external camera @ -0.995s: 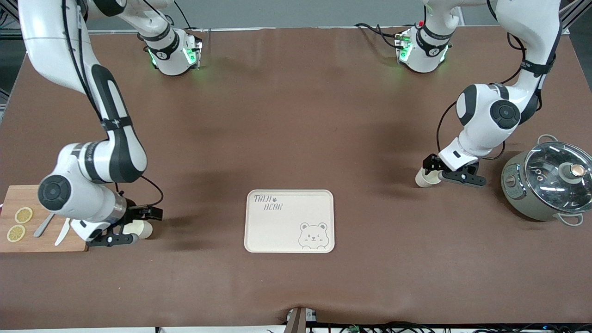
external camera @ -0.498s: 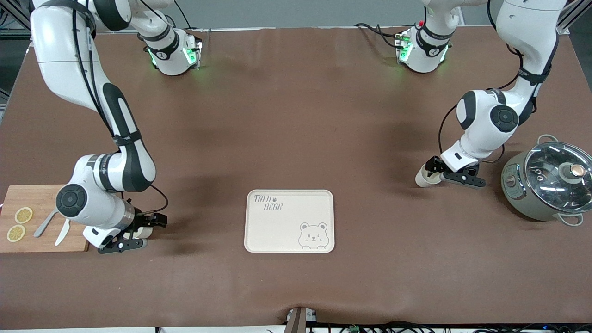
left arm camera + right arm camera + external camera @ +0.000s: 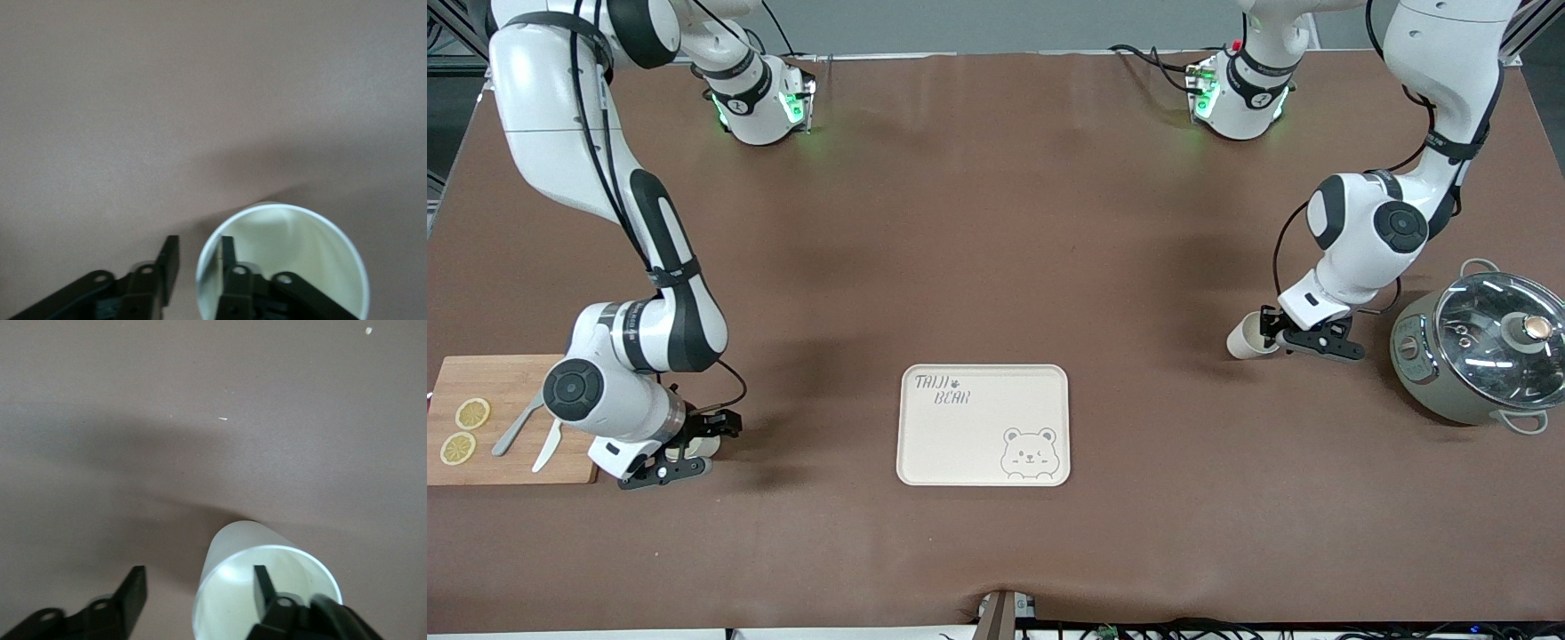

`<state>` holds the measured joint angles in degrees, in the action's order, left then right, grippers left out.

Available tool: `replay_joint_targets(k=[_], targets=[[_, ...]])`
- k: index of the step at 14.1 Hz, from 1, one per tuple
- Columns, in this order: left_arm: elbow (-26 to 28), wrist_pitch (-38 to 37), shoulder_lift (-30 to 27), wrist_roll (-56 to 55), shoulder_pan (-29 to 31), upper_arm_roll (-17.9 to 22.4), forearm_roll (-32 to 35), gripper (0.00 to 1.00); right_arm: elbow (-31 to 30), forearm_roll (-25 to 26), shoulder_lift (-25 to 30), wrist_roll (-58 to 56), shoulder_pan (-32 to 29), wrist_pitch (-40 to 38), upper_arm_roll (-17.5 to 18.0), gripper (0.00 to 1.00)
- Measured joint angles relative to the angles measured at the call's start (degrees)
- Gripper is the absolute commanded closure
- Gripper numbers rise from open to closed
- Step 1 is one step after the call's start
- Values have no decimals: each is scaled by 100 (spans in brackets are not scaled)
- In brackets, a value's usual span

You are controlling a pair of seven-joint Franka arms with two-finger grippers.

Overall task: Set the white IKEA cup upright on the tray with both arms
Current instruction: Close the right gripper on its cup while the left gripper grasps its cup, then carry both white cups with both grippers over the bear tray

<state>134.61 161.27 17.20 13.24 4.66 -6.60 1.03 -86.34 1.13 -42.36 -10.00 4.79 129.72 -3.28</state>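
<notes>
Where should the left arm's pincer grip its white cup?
By the rim wall, one finger inside the mouth and one outside. The cup lies with its open mouth toward the left pincer, which straddles that thin wall there; the round body looks too wide to grip as securely.

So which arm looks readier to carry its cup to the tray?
Left, probably. The left gripper straddles the rim of its white cup with a narrow gap; the right gripper stands wider around its own cup. Both are similarly far from the tray.
</notes>
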Motion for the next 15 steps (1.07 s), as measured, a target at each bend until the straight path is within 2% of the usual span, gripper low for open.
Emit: replay_joint_targets(k=[4, 6, 9, 11, 15], targets=[[-182, -49, -57, -548, -171, -50, 0, 100, 28, 7, 0, -19, -6, 0, 1, 100], [-494, -524, -70, -1045, -414, -59, 0, 100, 48, 9, 1, -24, -4, 3, 2, 100], [-1512, -1955, -60, -2099, -981, -67, 19, 100, 115, -4, 0, -19, 19, 5, 37, 100], [-2260, -2780, 50, -3024, -1378, -74, 300, 100, 256, -112, 2, 109, 59, 6, 71, 100], [-3934, -3875, 984, -4618, -2189, -77, 622, 100, 476, -455, 6, 684, 320, -2, 134, 100]])
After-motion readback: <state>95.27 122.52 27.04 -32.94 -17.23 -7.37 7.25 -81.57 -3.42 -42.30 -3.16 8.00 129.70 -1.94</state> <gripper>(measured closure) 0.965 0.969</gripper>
